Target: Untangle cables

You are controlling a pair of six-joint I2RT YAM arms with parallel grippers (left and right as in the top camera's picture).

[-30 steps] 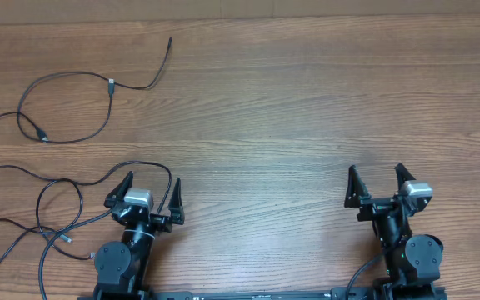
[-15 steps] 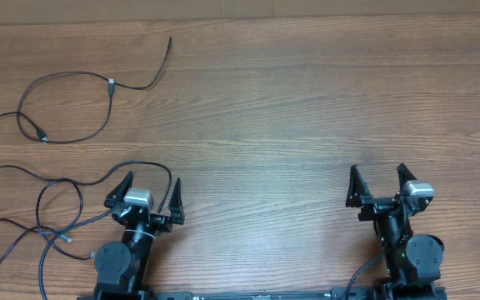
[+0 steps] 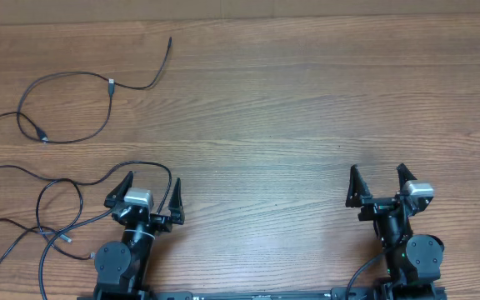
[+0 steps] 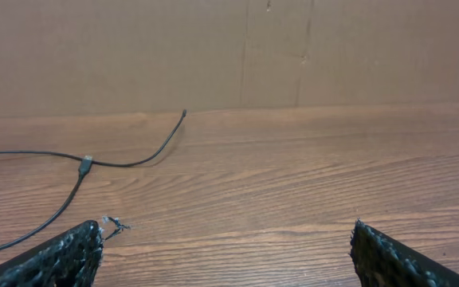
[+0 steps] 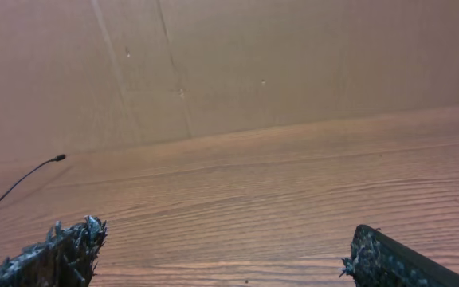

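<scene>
Thin black cables lie on the left of the wooden table. One cable (image 3: 90,79) loops at the far left with a plug end near the back; it also shows in the left wrist view (image 4: 118,163). Its tip shows in the right wrist view (image 5: 22,182). Another cable (image 3: 48,179) curls at the near left, running past my left arm's base. My left gripper (image 3: 149,183) is open and empty, well above bare wood right of the near cable. My right gripper (image 3: 377,177) is open and empty at the near right, far from any cable.
A brown cardboard wall (image 4: 229,56) stands along the table's far edge. The table (image 3: 307,108) is bare wood across the middle and right. The arm bases sit at the near edge.
</scene>
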